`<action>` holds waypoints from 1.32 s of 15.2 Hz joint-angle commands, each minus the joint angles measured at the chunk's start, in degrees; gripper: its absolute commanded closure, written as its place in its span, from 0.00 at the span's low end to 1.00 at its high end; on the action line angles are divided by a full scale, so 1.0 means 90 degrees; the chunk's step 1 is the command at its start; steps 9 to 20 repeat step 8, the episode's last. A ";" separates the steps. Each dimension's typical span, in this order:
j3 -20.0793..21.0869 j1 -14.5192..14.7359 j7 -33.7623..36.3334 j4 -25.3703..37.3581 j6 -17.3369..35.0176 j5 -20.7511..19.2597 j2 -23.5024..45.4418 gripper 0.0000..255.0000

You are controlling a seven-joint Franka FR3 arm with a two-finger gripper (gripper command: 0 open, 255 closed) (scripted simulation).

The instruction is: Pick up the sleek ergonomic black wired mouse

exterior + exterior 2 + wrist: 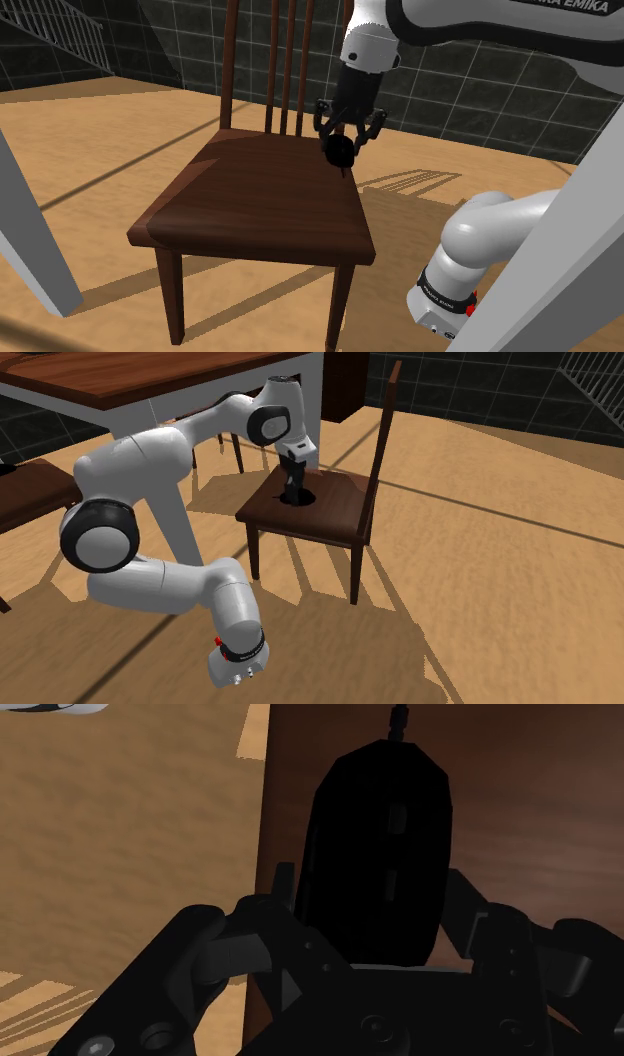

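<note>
The all-black two-finger hand (pixel 348 138) clasps the smooth black wired mouse (pixel 380 844), seemingly raised just above the dark brown wooden chair seat (pixel 250 200) below it, so only further lifting remains.

Dark wooden slat-back chair (pixel 250 200) on a plank floor (pixel 100 130). Dark tiled wall (pixel 480 90) behind. Brown-topped table (pixel 150 377) with white legs nearby.

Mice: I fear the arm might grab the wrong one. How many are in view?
1. The black mouse is clasped between the fingers of the gripper, over the brown chair's seat near one side edge. Another could lie hidden behind the furniture.
</note>
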 commanded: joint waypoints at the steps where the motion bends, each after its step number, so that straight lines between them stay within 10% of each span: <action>1: -0.0023 -0.0019 0.0022 0.0196 -0.0141 -0.0031 0.0054 1.00; 20: -0.0097 -0.0075 0.0059 0.0735 -0.0517 -0.0122 0.0220 1.00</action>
